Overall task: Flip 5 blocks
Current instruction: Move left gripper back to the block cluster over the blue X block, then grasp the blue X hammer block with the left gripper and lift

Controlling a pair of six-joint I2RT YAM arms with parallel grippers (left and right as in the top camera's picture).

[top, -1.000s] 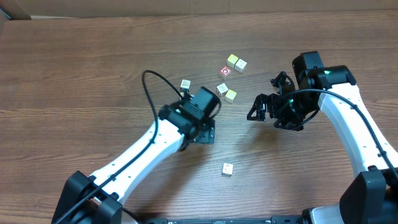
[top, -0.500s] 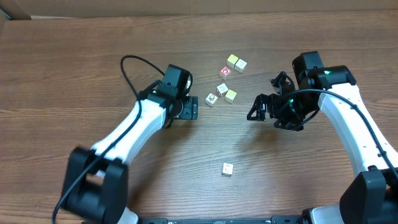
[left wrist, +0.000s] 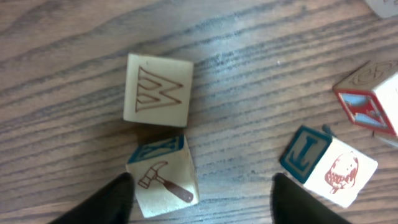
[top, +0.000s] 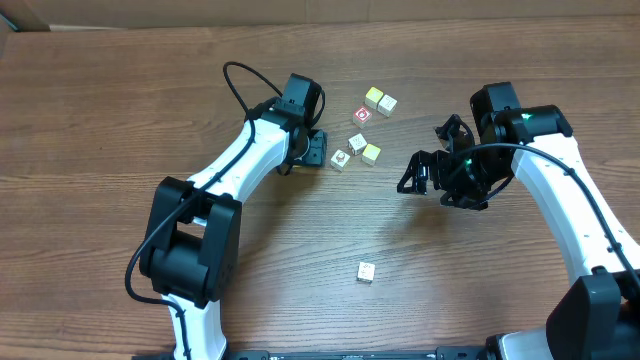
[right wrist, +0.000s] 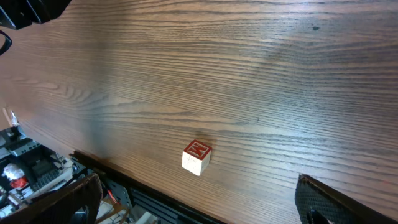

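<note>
The left gripper (left wrist: 202, 208) hangs low over the clustered blocks (top: 357, 143), fingers apart; only their dark tips show, cropped by the wrist view's bottom edge. The hammer block (left wrist: 165, 180) sits between them, right at the left tip; whether they touch is unclear. Just beyond it lies the W block (left wrist: 157, 90). A red-and-blue block (left wrist: 370, 102) is cut off at right. The right gripper (right wrist: 198, 182) gapes wide, fingers cropped, near a lone block (right wrist: 197, 157) by the table (right wrist: 249, 74) edge
</note>
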